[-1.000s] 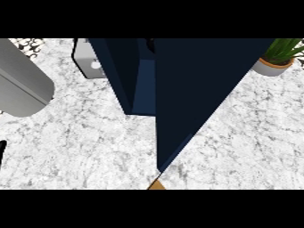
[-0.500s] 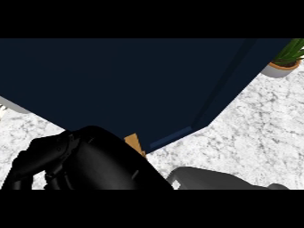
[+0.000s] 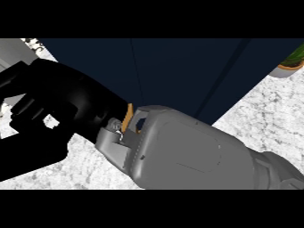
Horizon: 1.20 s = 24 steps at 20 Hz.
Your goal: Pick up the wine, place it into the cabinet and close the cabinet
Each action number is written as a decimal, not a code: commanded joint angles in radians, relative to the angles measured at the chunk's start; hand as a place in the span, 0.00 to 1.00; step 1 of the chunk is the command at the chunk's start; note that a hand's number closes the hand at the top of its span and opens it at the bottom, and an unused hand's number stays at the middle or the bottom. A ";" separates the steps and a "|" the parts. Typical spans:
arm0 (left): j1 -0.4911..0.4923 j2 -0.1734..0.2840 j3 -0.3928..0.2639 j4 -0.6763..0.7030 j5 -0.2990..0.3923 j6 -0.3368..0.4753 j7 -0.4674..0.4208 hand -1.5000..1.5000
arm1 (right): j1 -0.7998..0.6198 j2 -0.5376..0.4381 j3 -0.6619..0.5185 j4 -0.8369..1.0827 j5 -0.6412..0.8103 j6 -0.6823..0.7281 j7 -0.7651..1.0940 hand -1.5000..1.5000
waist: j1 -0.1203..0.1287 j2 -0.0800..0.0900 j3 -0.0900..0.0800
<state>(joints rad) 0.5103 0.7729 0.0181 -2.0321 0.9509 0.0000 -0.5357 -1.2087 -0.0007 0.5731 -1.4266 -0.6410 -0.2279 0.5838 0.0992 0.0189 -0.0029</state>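
The dark navy cabinet (image 3: 180, 75) fills the upper middle of the head view, with a vertical seam running down its front. My right hand (image 3: 55, 111) is a large black shape at the left, very close to the camera, on a grey forearm (image 3: 194, 156) that comes in from the lower right. The hand lies in front of the cabinet's lower left part. A thin wood-coloured sliver (image 3: 129, 116) shows beside the wrist. No wine bottle can be seen; whether the hand hides it I cannot tell. My left hand does not show.
A potted plant (image 3: 291, 67) stands at the far right on the white marble counter (image 3: 273, 120). A grey appliance (image 3: 3, 58) sits at the far left, partly behind the hand.
My right hand and forearm have risen from the lower edge and now cover the left and centre. One second ago the cabinet door stood edge-on; now navy surface spans the top.
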 commanded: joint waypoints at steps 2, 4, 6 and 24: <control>-0.031 0.007 0.033 0.035 0.024 -0.020 0.016 0.00 | -0.075 0.001 -0.028 0.184 -0.235 0.229 0.018 1.00 | -0.002 0.006 -0.001; 0.022 -0.019 0.033 0.000 0.007 -0.016 0.004 0.00 | -0.069 0.001 -0.065 0.290 -0.271 0.244 -0.044 1.00 | -0.017 -0.005 0.001; 0.013 0.031 0.122 0.035 0.072 -0.067 0.036 0.00 | -0.095 0.001 -0.108 0.400 -0.256 0.270 -0.097 1.00 | -0.019 -0.005 0.001; -0.018 0.017 0.125 -0.022 0.104 -0.059 0.100 0.00 | -0.048 -0.155 -0.205 0.707 -0.082 0.339 -0.452 1.00 | -0.072 0.010 0.003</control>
<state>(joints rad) 0.5031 0.7924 0.1461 -2.0396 1.0382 -0.0597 -0.4468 -1.3091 -0.0001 0.4512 -0.8540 -0.7482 0.1503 0.1774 0.0712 -0.0219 -0.0266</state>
